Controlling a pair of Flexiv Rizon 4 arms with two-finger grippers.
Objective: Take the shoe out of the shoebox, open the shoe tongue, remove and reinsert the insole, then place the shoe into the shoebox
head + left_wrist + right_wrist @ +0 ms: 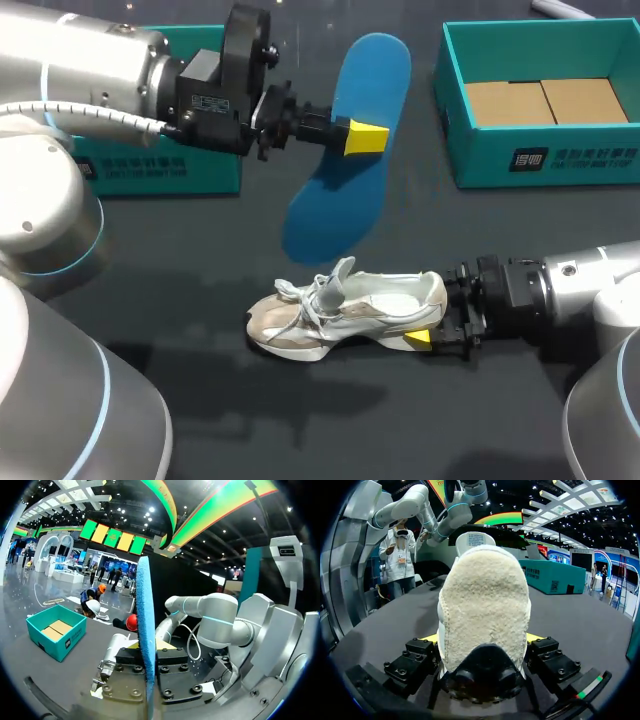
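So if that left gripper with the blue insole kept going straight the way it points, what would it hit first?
Likely the open shoebox on the right: the left gripper, shut on the blue insole, points toward its side wall. It's raised, so it might pass over; depth is unclear.

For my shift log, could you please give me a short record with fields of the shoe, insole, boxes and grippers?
shoe: white, upright on the table, tongue raised
blue insole: out of the shoe, held above the table
left gripper: shut on blue insole
right gripper: shut on the shoe's heel
shoebox: teal, open, far right, no shoe inside
second teal box: behind left arm
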